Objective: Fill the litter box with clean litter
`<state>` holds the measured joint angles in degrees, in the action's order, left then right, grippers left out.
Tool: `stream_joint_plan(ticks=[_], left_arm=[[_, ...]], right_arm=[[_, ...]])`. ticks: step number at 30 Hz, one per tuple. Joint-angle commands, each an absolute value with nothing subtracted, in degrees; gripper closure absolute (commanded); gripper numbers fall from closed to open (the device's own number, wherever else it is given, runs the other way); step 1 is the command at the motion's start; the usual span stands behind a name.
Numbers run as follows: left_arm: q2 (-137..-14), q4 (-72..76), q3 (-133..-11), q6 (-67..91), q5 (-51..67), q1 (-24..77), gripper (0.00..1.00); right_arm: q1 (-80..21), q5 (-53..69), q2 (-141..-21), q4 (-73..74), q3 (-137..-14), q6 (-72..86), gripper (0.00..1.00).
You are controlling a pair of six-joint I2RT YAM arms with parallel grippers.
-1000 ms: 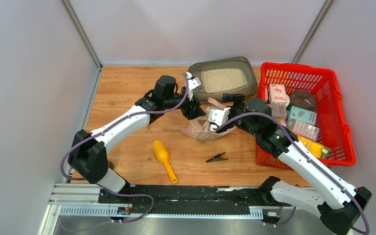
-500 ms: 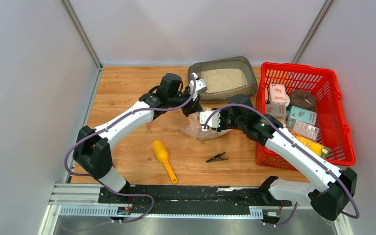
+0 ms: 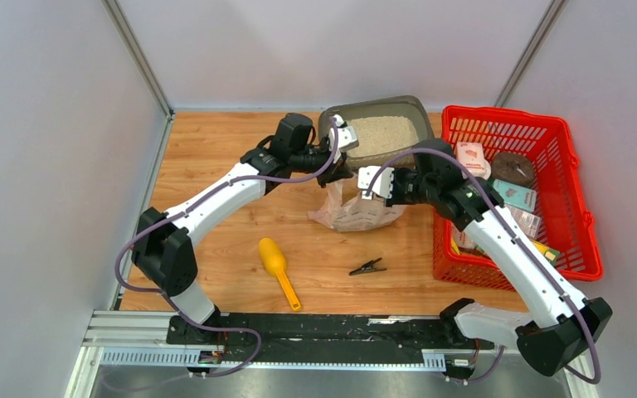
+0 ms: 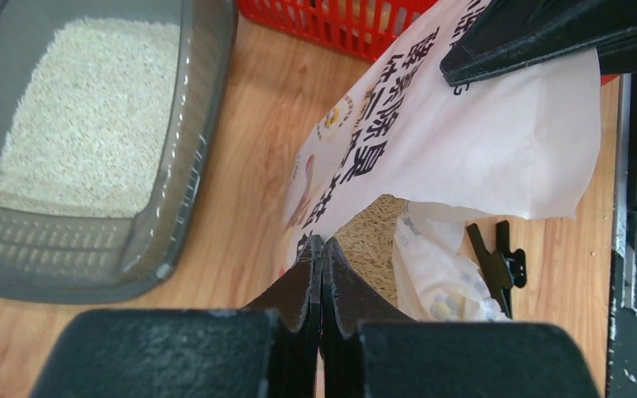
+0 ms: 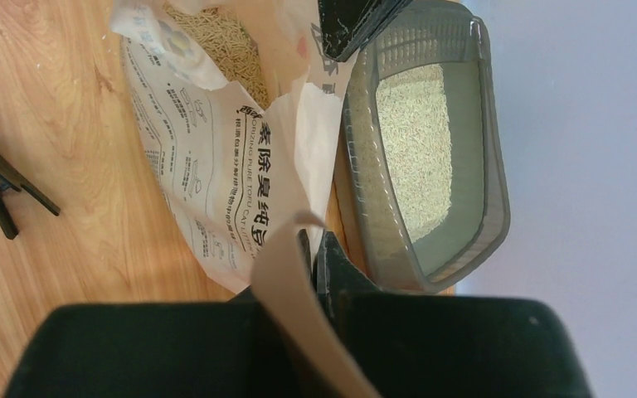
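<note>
The litter box (image 3: 421, 110), a grey-brown tray, sits at the back of the table with pale clean litter (image 3: 379, 133) spread inside. In front of it stands a paper litter bag (image 3: 357, 209), its mouth pulled open. My left gripper (image 3: 336, 172) is shut on the mouth's left edge, and my right gripper (image 3: 391, 187) is shut on its right edge. The left wrist view shows my left gripper (image 4: 322, 245) pinching the bag (image 4: 464, 141) with brownish pellets (image 4: 373, 240) inside. The right wrist view shows my right gripper (image 5: 315, 242) clamped on a paper flap of the bag (image 5: 216, 166), beside the litter box (image 5: 493, 166).
A red mesh basket (image 3: 582, 217) holding boxes and packets stands at the right, close to my right arm. A yellow scoop (image 3: 278, 269) and a black clip (image 3: 367, 266) lie on the wooden table in front of the bag.
Both grippers closed on the bag's mouth edges. Both arms moved only a little, and the bag stands more open.
</note>
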<state>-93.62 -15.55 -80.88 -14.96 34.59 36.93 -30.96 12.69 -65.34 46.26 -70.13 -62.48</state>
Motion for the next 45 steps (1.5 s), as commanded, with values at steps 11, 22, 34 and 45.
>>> stream_joint_plan(ticks=[11,22,34,45], left_arm=[[-85.8,-9.1,-80.3,-17.4,45.1,33.4,0.52],[-81.1,-7.2,-67.5,-28.7,45.4,40.0,0.39],[-89.1,-11.9,-70.6,-34.2,29.9,44.0,0.34],[-90.8,-12.5,-74.6,-26.0,56.1,41.7,0.78]], right_arm=[[-27.8,16.3,-67.1,47.1,-75.5,-57.0,1.00],[-27.7,16.5,-68.2,45.2,-76.1,-52.6,1.00],[-27.8,15.3,-67.5,43.7,-76.1,-51.0,1.00],[-26.1,15.1,-68.6,43.2,-76.2,-50.0,1.00]])
